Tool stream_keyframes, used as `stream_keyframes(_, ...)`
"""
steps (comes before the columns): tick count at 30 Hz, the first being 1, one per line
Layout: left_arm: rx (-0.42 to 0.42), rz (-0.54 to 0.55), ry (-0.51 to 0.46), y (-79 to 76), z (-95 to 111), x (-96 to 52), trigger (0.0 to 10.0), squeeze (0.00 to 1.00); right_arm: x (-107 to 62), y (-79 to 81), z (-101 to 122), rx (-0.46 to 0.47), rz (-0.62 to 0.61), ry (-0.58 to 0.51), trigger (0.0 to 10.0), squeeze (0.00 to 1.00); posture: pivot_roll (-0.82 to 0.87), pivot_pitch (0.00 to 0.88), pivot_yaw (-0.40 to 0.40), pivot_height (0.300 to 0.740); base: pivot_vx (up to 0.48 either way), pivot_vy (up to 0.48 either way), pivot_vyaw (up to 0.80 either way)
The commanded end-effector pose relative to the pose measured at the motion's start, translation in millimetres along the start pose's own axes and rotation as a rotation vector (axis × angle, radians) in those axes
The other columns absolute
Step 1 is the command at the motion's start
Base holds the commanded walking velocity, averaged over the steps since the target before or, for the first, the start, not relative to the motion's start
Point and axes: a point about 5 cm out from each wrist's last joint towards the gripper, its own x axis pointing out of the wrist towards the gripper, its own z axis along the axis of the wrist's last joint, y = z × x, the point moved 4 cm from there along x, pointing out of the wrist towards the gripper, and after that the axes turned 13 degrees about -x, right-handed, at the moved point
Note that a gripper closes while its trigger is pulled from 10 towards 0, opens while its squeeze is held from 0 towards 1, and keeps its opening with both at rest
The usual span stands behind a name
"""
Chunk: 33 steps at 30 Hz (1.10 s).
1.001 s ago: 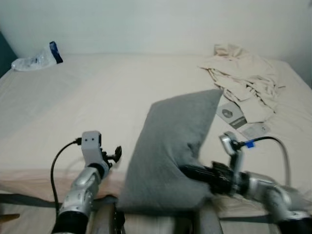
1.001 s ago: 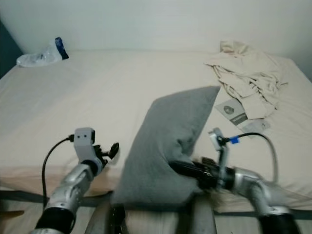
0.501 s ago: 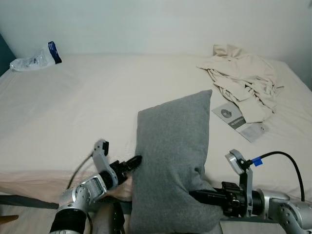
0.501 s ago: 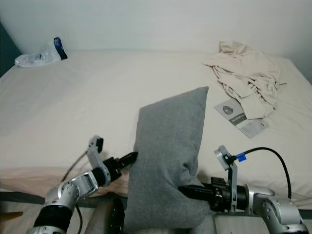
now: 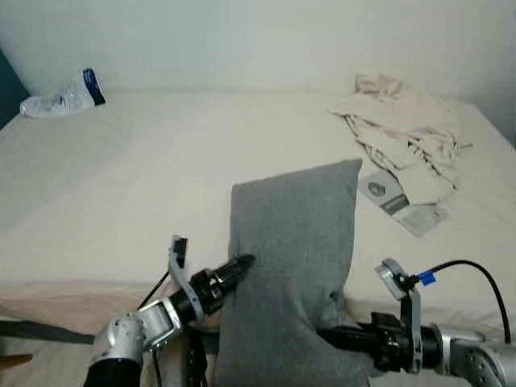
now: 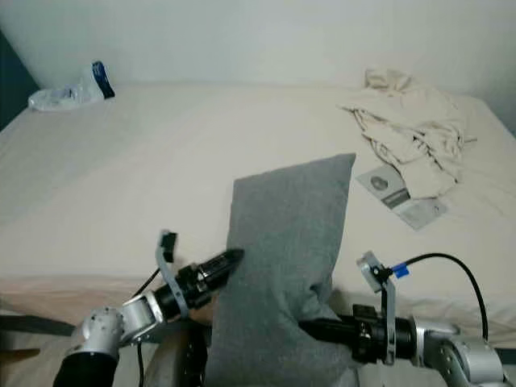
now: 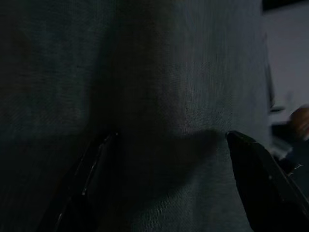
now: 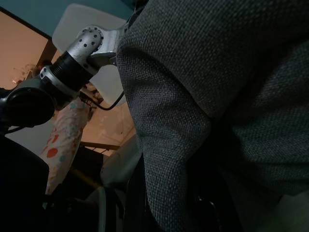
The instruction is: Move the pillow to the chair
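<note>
Grey woven-fabric pillow, rectangular and standing nearly upright on one short end, is held up in front of the robot at the near edge of the wide cream-sheeted bed. The left gripper presses its black fingertips against the pillow's left side about halfway up. In the left wrist view its two black fingers are spread wide apart with the grey cloth bulging between them, so they lie open against the fabric rather than pinching it. The right gripper reaches in from the right near the pillow's lower part, where the cloth puckers into a fold around it. Its fingertips are buried in the fabric, and I cannot tell whether they are closed on it. The right wrist view shows the coarse grey weave bunched close to the lens, with the silver left arm beyond it.

Further back on the bed, well apart from the pillow, a crumpled beige cloth heap lies toward the far right. Just in front of it lie a grey and white printed leaflet and a second pale card. At the far left corner of the bed rests a clear plastic bag with a dark blue patch. A pale plain wall stands behind the bed.
</note>
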Motion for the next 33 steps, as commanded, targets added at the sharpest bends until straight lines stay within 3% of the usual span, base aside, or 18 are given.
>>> stream_keyframes(1,0.144,0.107,0.055,12.1,-16.5,9.1,10.0,0.0,9.5,7.6,-3.9,-0.005,0.049,0.016,0.0,0.0,0.02,0.181,0.054,0.567,0.0,0.0,0.0)
stream_keyframes(2,0.244,0.159,0.063,16.6,-18.2,12.7,10.0,0.0,10.4,7.8,-3.7,-0.007,0.049,0.016,0.0,0.0,0.02,0.181,0.054,0.567,0.0,0.0,0.0)
stream_keyframes(4,0.336,0.225,0.067,22.6,-18.3,15.8,10.0,0.0,11.4,8.3,-3.5,-0.009,0.052,0.016,0.0,0.0,0.02,0.179,0.055,0.567,0.0,0.0,0.0)
stream_keyframes(5,0.323,0.279,0.025,31.7,-13.7,15.9,10.0,0.0,12.7,9.0,-2.6,-0.009,0.058,0.011,0.0,0.0,0.02,0.179,0.055,0.567,0.0,0.0,0.0)
stream_keyframes(9,0.251,0.299,0.004,38.4,-12.4,13.5,10.0,0.0,13.5,9.1,-2.1,-0.01,0.059,0.009,0.0,0.0,0.02,0.179,0.057,0.567,0.0,0.0,0.0)
stream_keyframes(10,0.2,0.263,0.001,33.6,-14.7,13.5,10.0,0.0,13.1,9.1,-2.4,-0.011,0.057,0.008,0.0,0.0,0.02,0.179,0.057,0.567,0.0,0.0,0.0)
stream_keyframes(11,0.2,0.263,0.001,33.6,-14.7,13.5,10.0,0.0,13.1,9.1,-2.4,-0.011,0.057,0.008,0.0,0.0,0.02,0.179,0.057,0.567,0.0,0.0,0.0)
stream_keyframes(12,0.141,0.19,0.0,21.9,-17.9,14.6,10.0,0.0,12.7,9.0,-2.8,-0.011,0.055,0.007,0.0,0.0,0.02,0.178,0.057,0.567,0.0,0.0,0.0)
stream_keyframes(16,0.151,0.13,0.007,10.4,-21.3,17.0,9.6,0.0,12.9,8.6,-2.5,-0.012,0.052,0.004,0.0,0.0,0.02,0.177,0.057,0.567,0.0,0.0,0.0)
stream_keyframes(17,0.165,0.126,0.007,8.6,-22.0,17.9,2.5,0.0,13.1,8.2,-2.5,-0.014,0.048,0.003,0.0,0.0,0.02,0.176,0.057,0.567,0.0,0.0,0.0)
stream_keyframes(18,0.183,0.115,0.011,6.1,-24.0,19.7,0.0,0.0,13.6,7.8,-2.7,-0.017,0.044,0.002,0.0,0.0,0.03,0.174,0.056,0.567,0.0,0.0,0.0)
stream_keyframes(26,0.317,0.179,0.018,8.5,-23.9,22.9,0.0,0.0,18.0,4.3,1.0,-0.046,0.019,-0.012,0.0,0.0,0.03,0.171,0.059,0.567,0.0,0.0,0.0)
stream_keyframes(29,0.347,0.213,-0.009,8.8,-19.3,20.1,0.0,0.0,21.5,-3.0,6.5,-0.095,-0.038,-0.03,0.0,0.0,0.02,0.169,0.058,0.567,0.0,0.0,0.0)
stream_keyframes(31,0.374,0.229,-0.059,5.8,-10.5,18.1,0.0,0.0,26.2,-18.3,17.4,-0.198,-0.154,-0.057,0.0,0.0,0.02,0.168,0.057,0.567,0.0,0.0,0.0)
stream_keyframes(33,0.381,0.222,-0.098,1.1,-3.5,17.3,0.0,0.0,29.9,-27.7,28.6,-0.232,-0.226,-0.096,0.0,0.0,0.02,0.168,0.056,0.567,0.0,0.0,0.0)
